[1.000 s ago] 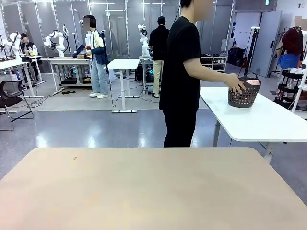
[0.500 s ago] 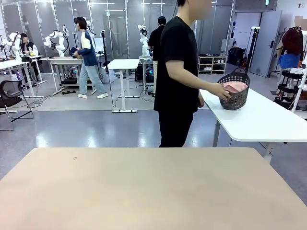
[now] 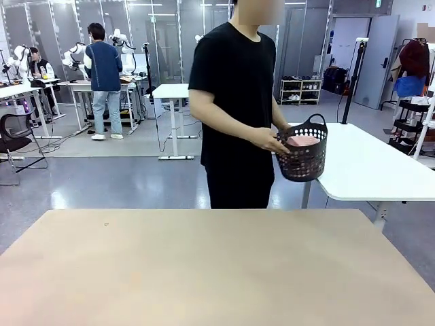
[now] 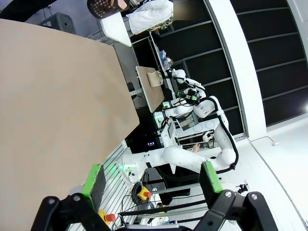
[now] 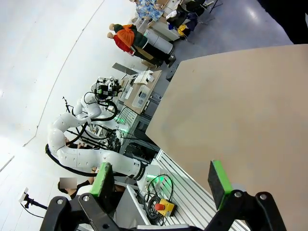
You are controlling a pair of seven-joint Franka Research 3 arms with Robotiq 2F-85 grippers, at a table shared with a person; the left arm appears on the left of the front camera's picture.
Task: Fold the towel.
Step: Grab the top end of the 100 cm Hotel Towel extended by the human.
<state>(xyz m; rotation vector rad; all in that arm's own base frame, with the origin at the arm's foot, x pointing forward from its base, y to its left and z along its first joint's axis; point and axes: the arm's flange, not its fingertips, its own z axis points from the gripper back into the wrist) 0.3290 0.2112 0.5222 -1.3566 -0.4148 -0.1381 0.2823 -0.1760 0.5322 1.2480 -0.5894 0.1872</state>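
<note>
The left hand (image 4: 152, 180) is being held with its green-padded fingers (image 4: 94, 179) spread wide, and nothing is being pinched between them. Just beyond the fingertips, the bare beige tabletop (image 4: 57, 96) is being looked along. Well past its far edge, at the top of the left wrist view, a dark perforated basket (image 4: 100, 6) is being shown with a scrap of pink at its rim.

The right hand (image 5: 160, 182) is likewise being kept spread, with nothing between its pads (image 5: 219, 180) and the same bare tabletop lying ahead of it.

In the front view, well apart from both hands, the basket is being held up by a person in a black T-shirt (image 3: 238, 88) who is standing at the far side of the tabletop. It is being gripped at the rim by the person's hand (image 3: 272, 141). The towel (image 3: 302, 140), salmon-pink, is being kept inside the basket, just showing over the rim. A white table (image 3: 370, 170) is standing just behind the basket.
</note>
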